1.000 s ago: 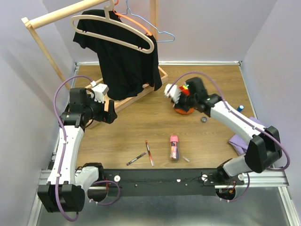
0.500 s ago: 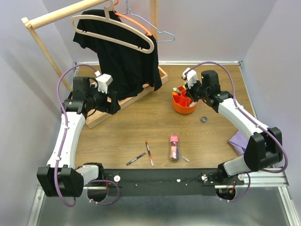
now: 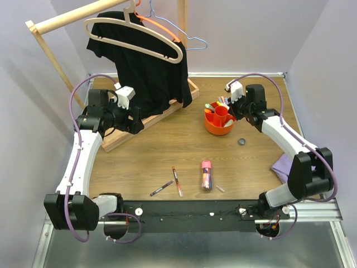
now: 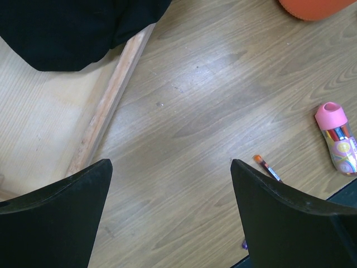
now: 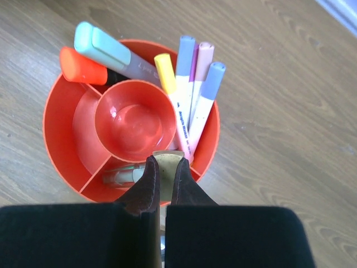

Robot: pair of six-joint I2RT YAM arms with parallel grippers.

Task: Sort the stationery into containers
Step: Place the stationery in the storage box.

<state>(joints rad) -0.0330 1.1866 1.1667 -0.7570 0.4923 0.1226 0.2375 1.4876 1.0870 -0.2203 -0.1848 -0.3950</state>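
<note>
The orange organiser (image 3: 218, 124) stands at the back right of the table, with several markers and highlighters (image 5: 181, 72) upright in its far compartments and a greenish pen (image 5: 120, 176) lying in a near one. My right gripper (image 5: 167, 162) hovers over its near rim (image 5: 56, 128), shut on a pale whitish piece (image 5: 168, 167). From above, that right gripper (image 3: 230, 107) sits at the organiser's right side. My left gripper (image 4: 170, 167) is open over bare wood, and from above the left gripper (image 3: 135, 120) is beside the rack base. A pink tube (image 3: 206, 174), a red pen (image 3: 177, 181) and a dark pen (image 3: 161, 188) lie near the front.
A wooden rack base (image 4: 111, 100) with a black shirt (image 3: 148, 67) on hangers fills the back left. A small dark cap (image 3: 242, 141) lies right of the organiser, a purple cloth (image 3: 283, 166) at the right edge, a small white bit (image 3: 221, 188) near the tube.
The right gripper swung from the organiser's left side to its right. The left gripper rose and shifted slightly toward the back, staying open.
</note>
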